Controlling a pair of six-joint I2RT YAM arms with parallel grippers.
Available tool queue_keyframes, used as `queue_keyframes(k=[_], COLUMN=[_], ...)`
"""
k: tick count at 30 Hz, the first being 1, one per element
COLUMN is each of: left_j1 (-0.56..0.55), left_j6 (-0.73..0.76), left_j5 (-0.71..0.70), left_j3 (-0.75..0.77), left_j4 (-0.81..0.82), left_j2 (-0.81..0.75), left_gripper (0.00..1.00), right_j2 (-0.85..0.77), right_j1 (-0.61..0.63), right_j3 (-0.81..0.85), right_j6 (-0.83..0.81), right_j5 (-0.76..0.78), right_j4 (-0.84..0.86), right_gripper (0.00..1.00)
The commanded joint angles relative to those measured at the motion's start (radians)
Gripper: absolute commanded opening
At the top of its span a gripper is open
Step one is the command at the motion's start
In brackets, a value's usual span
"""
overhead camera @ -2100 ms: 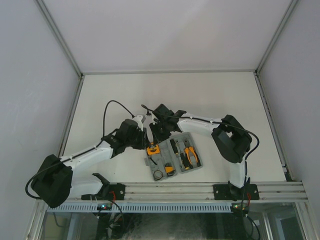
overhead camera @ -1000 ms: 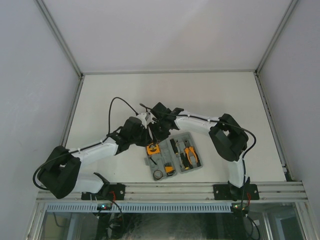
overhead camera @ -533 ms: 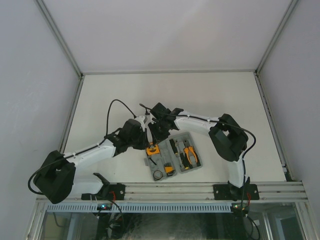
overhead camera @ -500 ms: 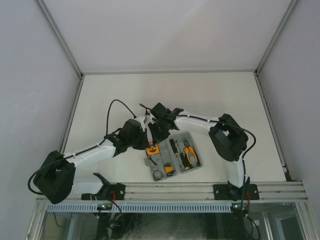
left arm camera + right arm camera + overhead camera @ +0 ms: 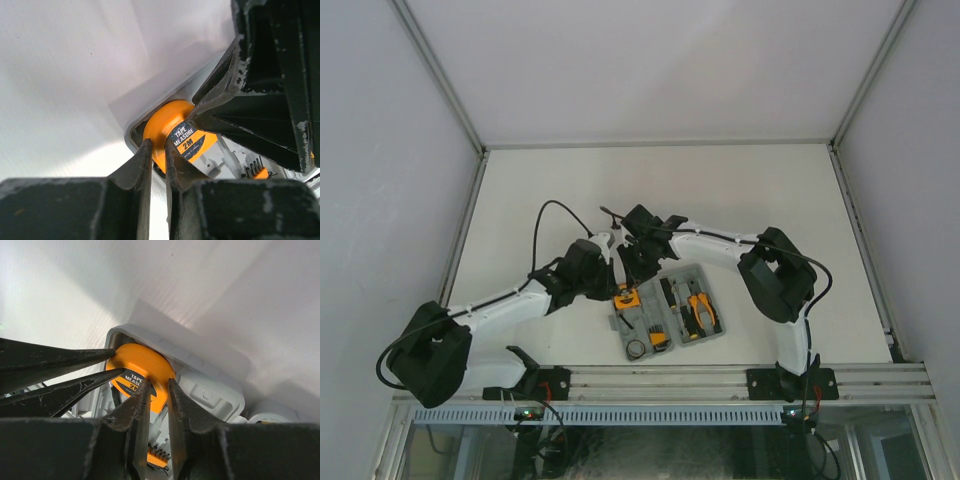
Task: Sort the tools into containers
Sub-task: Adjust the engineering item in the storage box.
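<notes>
Tape measure (image 5: 167,120) looks hard, slick, probably weighty. Take its rim. Left gripper (image 5: 157,147) and right gripper (image 5: 158,383) are narrowed to slits, grasp unclear.

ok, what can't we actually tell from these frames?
- Top external: left arm and right arm cover the fingertips; smaller items in the tool case too small to identify.
- Left wrist: left tool fingers hide any contact with the tape measure.
- Right wrist: right tool likewise; its fingers block most of the case.

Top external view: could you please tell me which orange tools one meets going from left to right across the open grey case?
Tape measure → hex-key set → pliers.
</notes>
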Motion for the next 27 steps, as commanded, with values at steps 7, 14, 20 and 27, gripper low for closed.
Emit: queue_keyframes(k=[7,14,20,27], left_j1=[-0.006,-0.008,-0.016,-0.028], left_j6=[0.015,0.016,0.022,0.023], left_j5=[0.06,0.065,0.072,0.072], left_j3=[-0.016,-0.005,0.01,0.016], left_j4=[0.016,-0.01,-0.026,-0.048], left_j2=[0.039,0.08,0.119,0.165], left_gripper=[0.09,0.08,0.08,0.07], right_j2=[0.048,0.087,0.111,0.142], right_j1=[0.007,0.012,0.016,0.017], right_j3=[0.009,0.053,0.078,0.094], right_j6=[0.008,0.012,0.015,0.028], right_j5=[0.055,0.053,0.046,0.022], right_j4=[0.007,-0.017,-0.034,-0.058], right_gripper=[0.18,0.18,0.18,0.18])
